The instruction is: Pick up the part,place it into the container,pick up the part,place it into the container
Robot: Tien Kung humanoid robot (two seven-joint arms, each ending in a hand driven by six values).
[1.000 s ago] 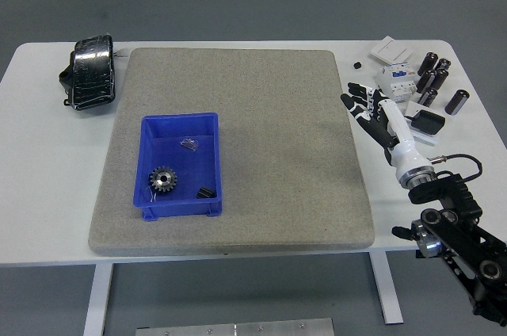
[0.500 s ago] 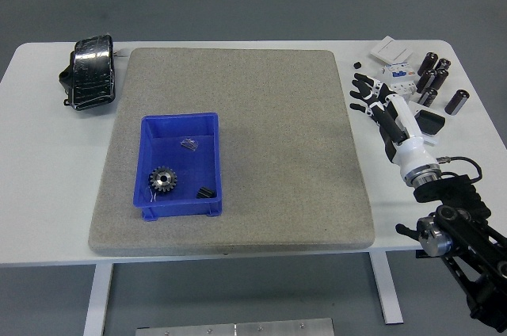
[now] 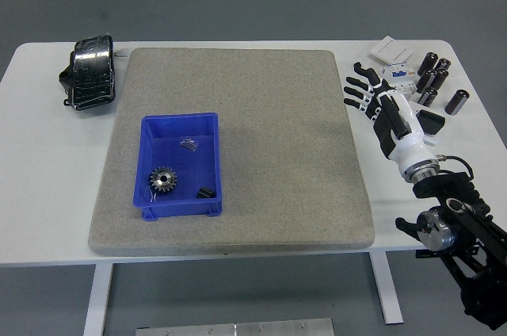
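Right hand point(image 3: 379, 100) hovers empty, fingers spread, just short of the parts point(image 3: 432, 78); we centre over one cylinder before closing.

We see our right robot hand point(image 3: 386, 108): black fingers, white shell, silver wrist ring, thin cable, black jointed arm.
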